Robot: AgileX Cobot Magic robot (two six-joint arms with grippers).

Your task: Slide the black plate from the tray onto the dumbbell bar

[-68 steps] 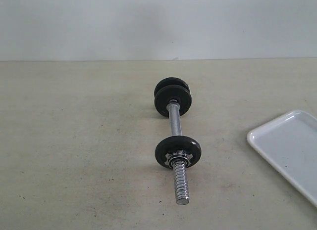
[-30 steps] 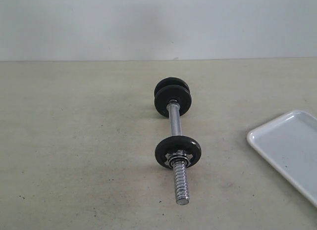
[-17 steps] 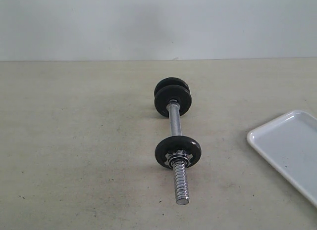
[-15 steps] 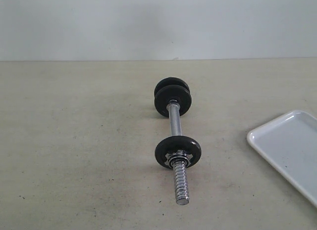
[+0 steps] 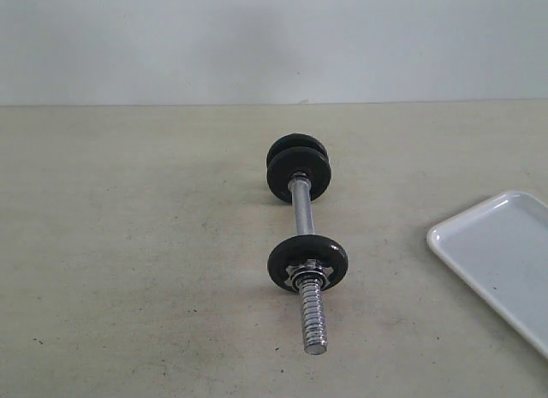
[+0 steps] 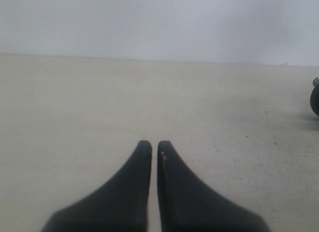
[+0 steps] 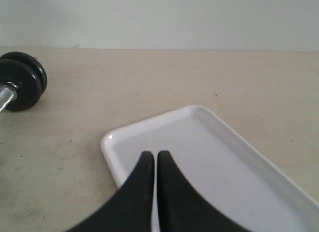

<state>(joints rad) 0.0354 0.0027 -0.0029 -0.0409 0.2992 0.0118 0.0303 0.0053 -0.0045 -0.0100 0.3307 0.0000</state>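
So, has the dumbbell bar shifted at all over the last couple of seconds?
No. The dumbbell bar lies where it did in the exterior view, its threaded tip at the same gap from the corner of the tray.

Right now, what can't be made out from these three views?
Tray: the exterior view cuts it off at the right edge. In the right wrist view the shut right gripper covers its near part. Whether anything lies on the unseen part cannot be told.
Dumbbell bar: its far end is hidden behind two black discs in the exterior view.
Left wrist view: only a dark sliver shows at the frame edge, too little to identify.
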